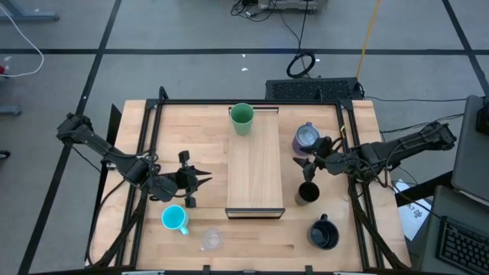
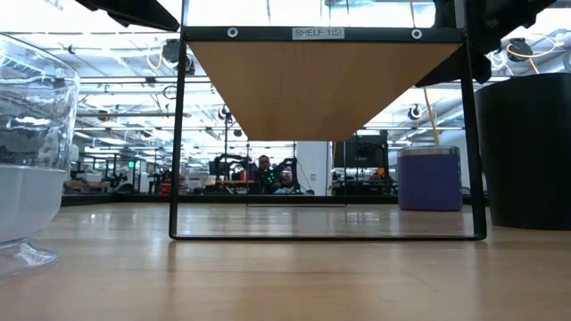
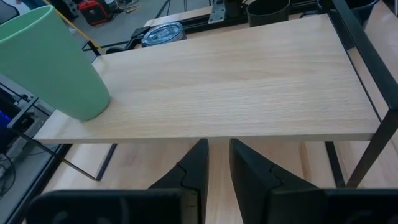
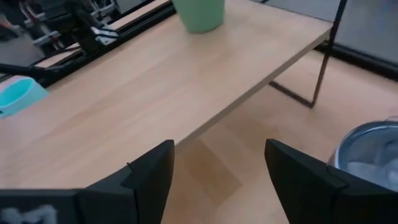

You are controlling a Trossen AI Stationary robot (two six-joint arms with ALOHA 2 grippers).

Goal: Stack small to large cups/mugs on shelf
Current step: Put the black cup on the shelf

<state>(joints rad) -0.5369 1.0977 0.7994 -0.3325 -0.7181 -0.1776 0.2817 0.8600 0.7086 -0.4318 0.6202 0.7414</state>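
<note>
The shelf point(image 1: 256, 176) stands mid-table on a thin black frame. The green cup point(image 1: 242, 119) stands on its far end and also shows in the left wrist view point(image 3: 50, 65). The lavender-grey mug point(image 1: 307, 137), slim black tumbler point(image 1: 307, 192) and wide black mug point(image 1: 323, 234) stand on the table right of the shelf. The cyan mug point(image 1: 175, 219) and clear glass point(image 1: 211, 239) stand near left. My left gripper point(image 1: 203, 178) hovers left of the shelf, its fingers point(image 3: 200, 163) almost together and empty. My right gripper point(image 1: 308, 163) is open and empty between the lavender-grey mug and the tumbler.
A black rail frame point(image 1: 157, 114) runs around the tabletop. The shelf's thin black legs point(image 2: 176, 134) stand at its corners, with open space under the board. A keyboard point(image 1: 313, 90) lies beyond the table's far edge.
</note>
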